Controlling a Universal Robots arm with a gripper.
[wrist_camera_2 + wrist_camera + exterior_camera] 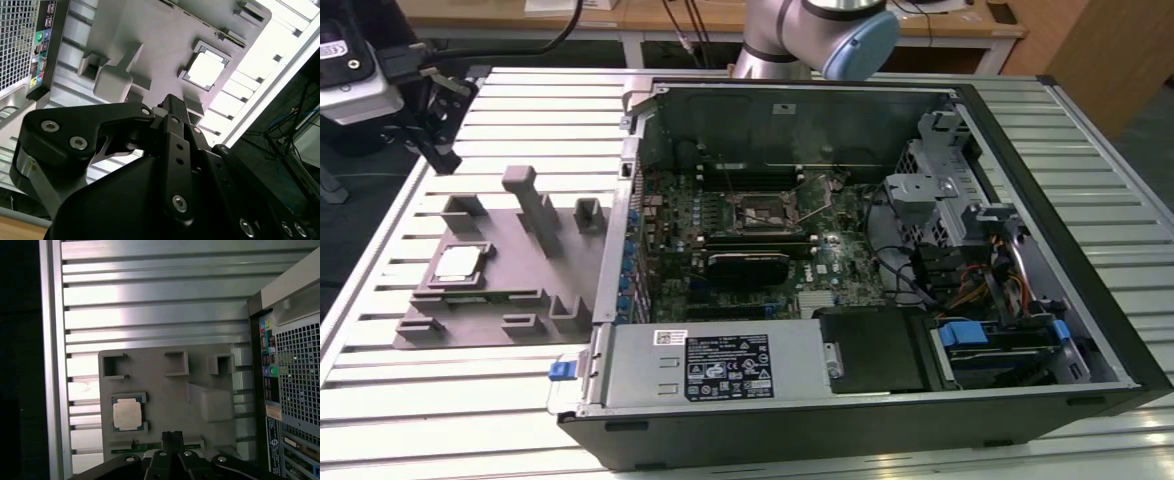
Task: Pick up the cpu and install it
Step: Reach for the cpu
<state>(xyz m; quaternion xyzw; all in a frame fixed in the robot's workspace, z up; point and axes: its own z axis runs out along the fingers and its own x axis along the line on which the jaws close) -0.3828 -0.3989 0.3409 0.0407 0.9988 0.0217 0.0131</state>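
Observation:
The cpu [458,263], a small square chip with a shiny silver top, lies flat in a recess of the grey plastic fixture [507,300] at the exterior view's left, beside the open computer case. Both wrist views show the cpu [126,415] [207,69] in its seat. My gripper [444,155] hangs above the fixture's far edge, apart from the chip. Its fingertips [172,437] stand together, shut, with nothing between them. The motherboard's cpu socket [761,212] sits inside the case with its metal frame around it.
The open computer case [1067,300] fills the slatted metal table's [427,400] middle and right. A tall grey post rises from the fixture near the cpu. A black heatsink block [747,267] and cables [961,280] lie inside the case.

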